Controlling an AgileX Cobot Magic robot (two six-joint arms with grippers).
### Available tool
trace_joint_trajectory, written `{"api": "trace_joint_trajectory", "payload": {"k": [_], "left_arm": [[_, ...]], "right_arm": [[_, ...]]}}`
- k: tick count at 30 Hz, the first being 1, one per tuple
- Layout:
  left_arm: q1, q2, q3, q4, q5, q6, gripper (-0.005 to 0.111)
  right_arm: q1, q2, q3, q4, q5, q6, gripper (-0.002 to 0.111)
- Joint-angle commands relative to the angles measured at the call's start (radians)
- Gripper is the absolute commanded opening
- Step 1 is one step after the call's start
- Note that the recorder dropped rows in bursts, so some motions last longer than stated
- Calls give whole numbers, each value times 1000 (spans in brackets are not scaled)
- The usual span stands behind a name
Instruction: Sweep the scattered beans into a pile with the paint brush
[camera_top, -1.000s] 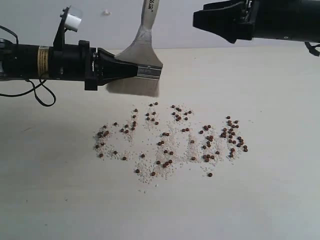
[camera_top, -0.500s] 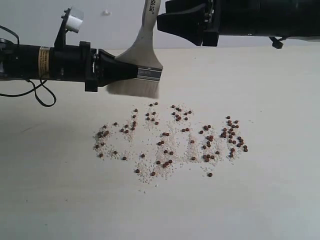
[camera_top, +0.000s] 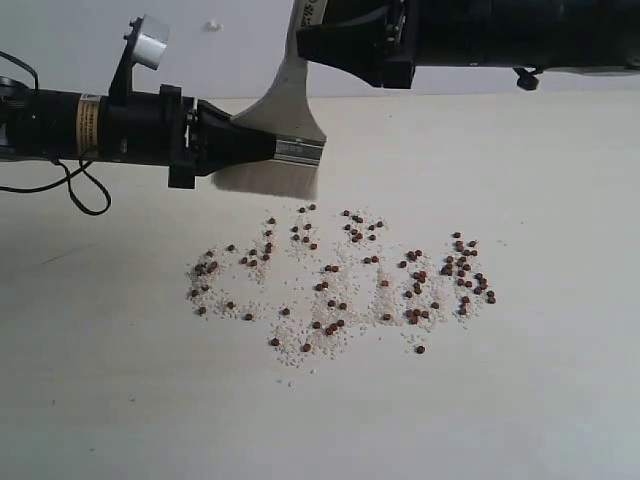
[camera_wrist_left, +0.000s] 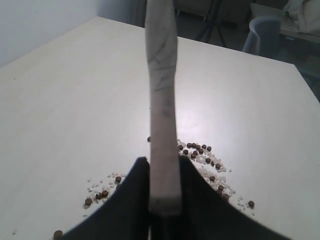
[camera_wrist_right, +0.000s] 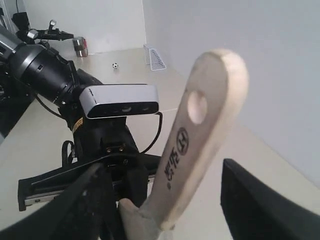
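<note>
My left gripper (camera_top: 262, 148) is shut on the paint brush (camera_top: 285, 110) at its silver ferrule and holds it upright above the table, with the off-white bristles (camera_top: 268, 180) hanging just behind the beans (camera_top: 340, 280). The beans lie scattered in a wide band among whitish grains; no compact pile shows. In the left wrist view the pale handle (camera_wrist_left: 162, 100) stands edge-on between the left gripper's (camera_wrist_left: 164, 172) dark fingers (camera_wrist_left: 131, 200), with beans (camera_wrist_left: 200, 150) beyond. My right gripper (camera_top: 312, 42) is open. Its fingers (camera_wrist_right: 260, 205) flank the handle's holed end (camera_wrist_right: 200, 130) without touching it.
The pale table (camera_top: 520, 400) stretches wide in front of the beans. The left arm's body and camera (camera_wrist_right: 117, 100) sit close below the right gripper (camera_wrist_right: 162, 167). A can (camera_wrist_right: 80, 46) and a small net (camera_wrist_right: 156, 59) stand at the table's far end. A chair (camera_wrist_left: 265, 32) stands beyond the table.
My right gripper has travelled left across the top of the view and now brackets the brush handle's upper end. The left gripper and brush have barely moved. The beans lie as before.
</note>
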Motion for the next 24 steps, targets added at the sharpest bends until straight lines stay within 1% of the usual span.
{"api": "trace_joint_trajectory", "payload": {"k": [1, 12, 24], "left_arm": [[-4, -4, -5, -11, -15, 18, 0], [-4, -4, -5, -13, -15, 34, 0], [-4, -4, -5, -9, -15, 74, 0]], "right_arm": [[3, 3, -31, 6, 11, -21, 61], [38, 39, -75, 6, 11, -19, 61], [38, 39, -75, 6, 11, -13, 61]]}}
